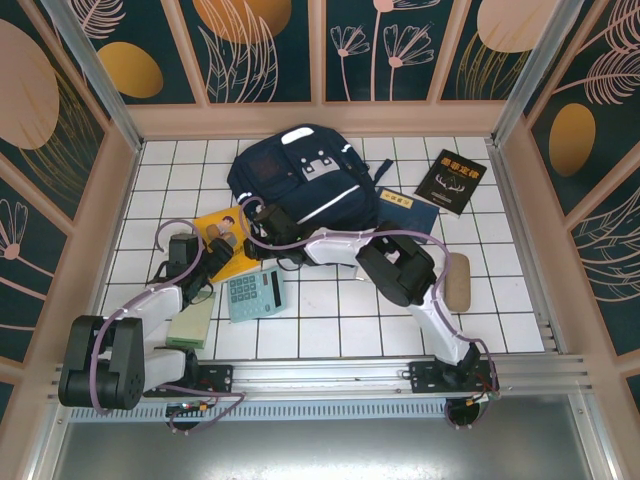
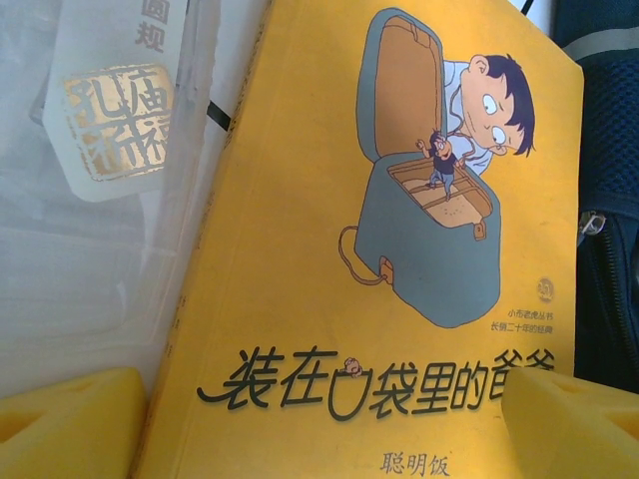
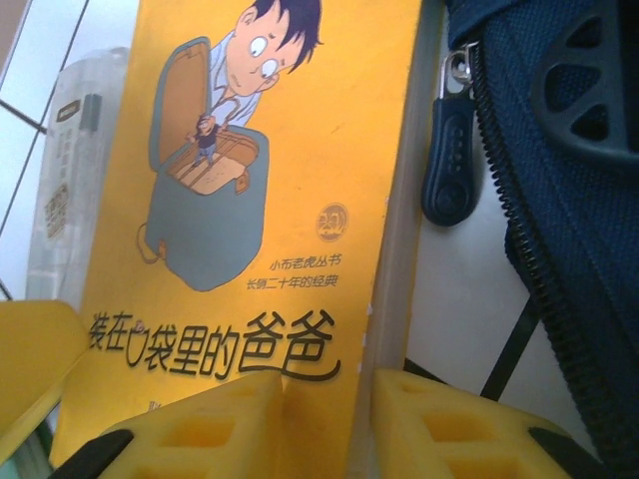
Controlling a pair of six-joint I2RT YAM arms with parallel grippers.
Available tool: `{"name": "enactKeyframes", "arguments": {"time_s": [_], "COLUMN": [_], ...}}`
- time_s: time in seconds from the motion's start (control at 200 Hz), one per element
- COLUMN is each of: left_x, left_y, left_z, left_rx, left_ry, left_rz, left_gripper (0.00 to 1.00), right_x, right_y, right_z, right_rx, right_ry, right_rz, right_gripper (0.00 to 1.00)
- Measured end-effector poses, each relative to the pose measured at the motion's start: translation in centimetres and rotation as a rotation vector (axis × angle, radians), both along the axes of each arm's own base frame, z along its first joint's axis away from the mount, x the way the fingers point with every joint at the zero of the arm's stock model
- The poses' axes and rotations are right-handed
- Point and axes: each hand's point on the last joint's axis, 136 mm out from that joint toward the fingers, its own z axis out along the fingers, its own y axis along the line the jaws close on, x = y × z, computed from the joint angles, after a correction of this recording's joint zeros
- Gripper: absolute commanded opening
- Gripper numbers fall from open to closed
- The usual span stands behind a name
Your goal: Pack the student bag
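Student bag (image 1: 290, 178) lies just beside yellow book's (image 2: 300, 249) right edge.

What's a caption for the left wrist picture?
Left pincer, open, above a yellow book beside the student bag.

The left arm (image 1: 160, 298) and right arm (image 1: 335, 246) wear white shells between black joint housings (image 1: 100, 368), purple cables (image 1: 93, 385) looping alongside; their fingers (image 3: 215, 424) are yellow, moulded with square pockets.

Showing a backpack (image 1: 295, 175) sitting at the table's (image 1: 320, 322) far middle, a book (image 1: 210, 222) lying just left of it, a calculator (image 1: 255, 293) lying nearer.
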Motion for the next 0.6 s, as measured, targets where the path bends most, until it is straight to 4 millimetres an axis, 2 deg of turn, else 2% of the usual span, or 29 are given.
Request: {"name": "enactKeyframes", "arguments": {"time_s": [0.255,0.601], "left_x": [-0.03,0.32], "left_y": [0.05,-0.42], "left_z": [-0.12,-0.07], "left_rx": [0.015,-0.026], "left_ry": [0.004,-0.03], "left_rz": [-0.01,-0.036], "left_gripper": [0.92,0.9], "right_x": [0.03,0.12], "right_y": [-0.25,-0.08], "right_z": [-0.66,-0.69], "right_rx": [-0.075,-0.07], "right_ry": [-0.042,-0.026], "right_rz": [-0.034,-0.023], "right_gripper": [0.29,0.24]}}
